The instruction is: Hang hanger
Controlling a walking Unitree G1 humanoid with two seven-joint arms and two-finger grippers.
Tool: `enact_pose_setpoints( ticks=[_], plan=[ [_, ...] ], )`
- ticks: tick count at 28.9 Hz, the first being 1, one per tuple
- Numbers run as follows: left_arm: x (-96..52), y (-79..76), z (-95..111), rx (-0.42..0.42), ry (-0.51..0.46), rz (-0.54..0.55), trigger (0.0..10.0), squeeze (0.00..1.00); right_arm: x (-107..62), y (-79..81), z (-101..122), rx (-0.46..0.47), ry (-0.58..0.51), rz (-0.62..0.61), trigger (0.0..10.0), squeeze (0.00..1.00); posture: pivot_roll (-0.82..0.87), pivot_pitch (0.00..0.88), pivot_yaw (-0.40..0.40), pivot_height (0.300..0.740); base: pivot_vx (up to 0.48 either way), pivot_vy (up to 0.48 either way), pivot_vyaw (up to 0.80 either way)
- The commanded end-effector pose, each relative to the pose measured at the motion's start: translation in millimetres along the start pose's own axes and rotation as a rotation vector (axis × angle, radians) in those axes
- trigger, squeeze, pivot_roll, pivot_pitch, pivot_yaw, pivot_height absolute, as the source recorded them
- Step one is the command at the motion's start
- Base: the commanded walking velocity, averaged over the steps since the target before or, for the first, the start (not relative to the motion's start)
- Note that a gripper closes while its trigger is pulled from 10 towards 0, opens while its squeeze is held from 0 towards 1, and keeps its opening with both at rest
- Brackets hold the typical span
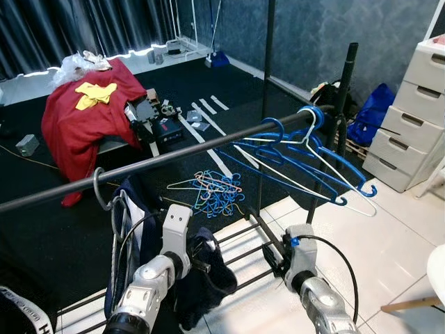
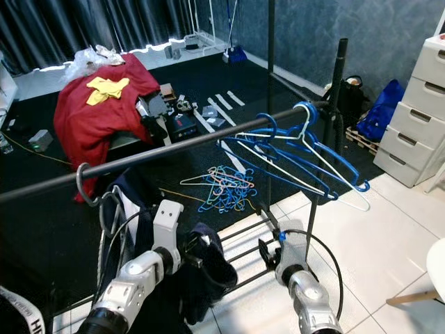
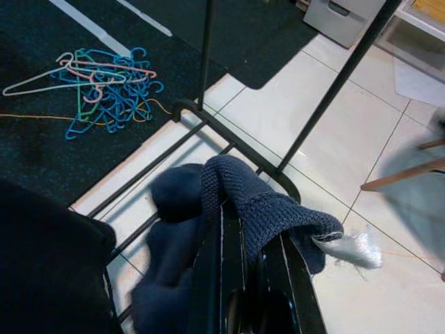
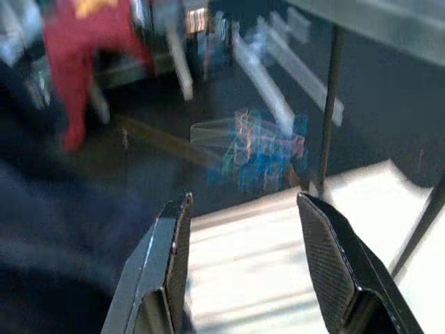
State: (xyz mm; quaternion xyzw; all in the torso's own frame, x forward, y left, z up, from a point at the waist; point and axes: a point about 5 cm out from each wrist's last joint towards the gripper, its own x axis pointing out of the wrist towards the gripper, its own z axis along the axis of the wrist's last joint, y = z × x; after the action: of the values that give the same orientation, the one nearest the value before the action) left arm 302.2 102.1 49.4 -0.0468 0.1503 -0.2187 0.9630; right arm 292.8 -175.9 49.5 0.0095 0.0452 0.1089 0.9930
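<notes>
A black rack rod (image 1: 181, 154) runs across in front of me. A grey hanger hook (image 1: 99, 189) sits over its left part, and a navy garment (image 1: 208, 278) hangs below it. My left gripper (image 3: 254, 243) is low beside the garment and shut on a fold of its navy knit fabric (image 3: 243, 195), which drapes over the fingers. My right gripper (image 4: 243, 202) is open and holds nothing; its view is blurred. It is low under the rod, near the rack's bottom bars (image 1: 243, 254). Several blue and white hangers (image 1: 299, 156) hang at the rod's right end.
A tangle of coloured hangers (image 1: 212, 191) lies on the dark carpet behind the rack. A red cloth (image 1: 87, 115) covers something at the back left. White drawers (image 1: 410, 118) stand at the right, with a blue bag (image 1: 372, 111) beside them. White tiles lie under the rack.
</notes>
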Motion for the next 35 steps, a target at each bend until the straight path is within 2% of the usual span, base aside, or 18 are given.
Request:
enact_pose_setpoints(
  ticks=[1, 2, 4, 7, 9, 11, 15, 18, 27, 31, 35],
  plan=[
    [-2.6, 2.1, -1, 0.016, -0.008, 0.012, 10.0, 0.00, -2.2, -0.5, 13, -0.008, -0.099, -0.003, 10.0, 0.00, -0.05, 0.010, 0.108, 0.740, 0.000, 0.000, 0.00],
    [-2.6, 2.1, -1, 0.016, -0.008, 0.012, 10.0, 0.00, -2.2, -0.5, 13, -0.008, -0.099, -0.003, 10.0, 0.00, -0.05, 0.010, 0.108, 0.740, 0.000, 0.000, 0.00],
    [-2.9, 0.5, -3, 0.016, -0.002, 0.004, 10.0, 0.00, -5.4, -0.4, 37, -0.043, -0.253, 0.005, 10.0, 0.00, -0.05, 0.017, 0.114, 0.740, 0.000, 0.000, 0.00],
    [-2.9, 0.5, -3, 0.016, -0.002, 0.004, 10.0, 0.00, -5.4, -0.4, 37, -0.043, -0.253, 0.005, 10.0, 0.00, -0.05, 0.017, 0.114, 0.740, 0.000, 0.000, 0.00],
    [-2.2, -0.5, -1, 0.007, -0.013, 0.003, 10.0, 0.00, -8.0, -1.3, 54, -0.080, -0.343, -0.006, 10.0, 0.00, -0.05, 0.025, 0.115, 0.740, 0.000, 0.000, 0.00],
    [-2.0, -0.2, 0, 0.012, -0.011, 0.010, 10.0, 0.00, -8.0, -1.1, 60, -0.107, -0.363, 0.000, 10.0, 0.00, -0.06, 0.026, 0.116, 0.740, 0.000, -0.144, 0.00],
    [-2.2, 0.0, -2, 0.013, -0.004, 0.029, 10.0, 0.00, -6.9, 0.0, 68, -0.158, -0.366, 0.027, 10.0, 0.00, -0.06, 0.028, 0.118, 0.740, 0.000, -0.432, 0.00],
    [-2.5, 2.2, -4, -0.030, 0.007, 0.059, 10.0, 0.00, -7.4, -1.4, 72, -0.176, -0.371, 0.023, 10.0, 0.00, -0.06, 0.029, 0.119, 0.740, 0.000, 0.000, 0.00],
    [-1.6, 1.8, -3, -0.024, 0.001, 0.052, 10.0, 0.00, -6.8, -12.1, 104, -0.211, -0.436, -0.016, 10.0, 0.00, -0.06, 0.032, 0.119, 0.740, 0.000, 0.000, 0.00],
    [-1.6, 1.8, -3, -0.025, 0.002, 0.052, 10.0, 0.00, -4.8, -14.0, 108, -0.221, -0.428, -0.012, 10.0, 0.00, -0.06, 0.033, 0.118, 0.740, 0.000, 0.000, 0.00],
    [-1.4, 2.3, -3, -0.029, 0.005, 0.057, 10.0, 0.00, 0.4, -20.1, 127, -0.272, -0.412, 0.004, 10.0, 0.00, -0.06, 0.033, 0.114, 0.740, 0.000, 0.000, 0.00]
  ],
)
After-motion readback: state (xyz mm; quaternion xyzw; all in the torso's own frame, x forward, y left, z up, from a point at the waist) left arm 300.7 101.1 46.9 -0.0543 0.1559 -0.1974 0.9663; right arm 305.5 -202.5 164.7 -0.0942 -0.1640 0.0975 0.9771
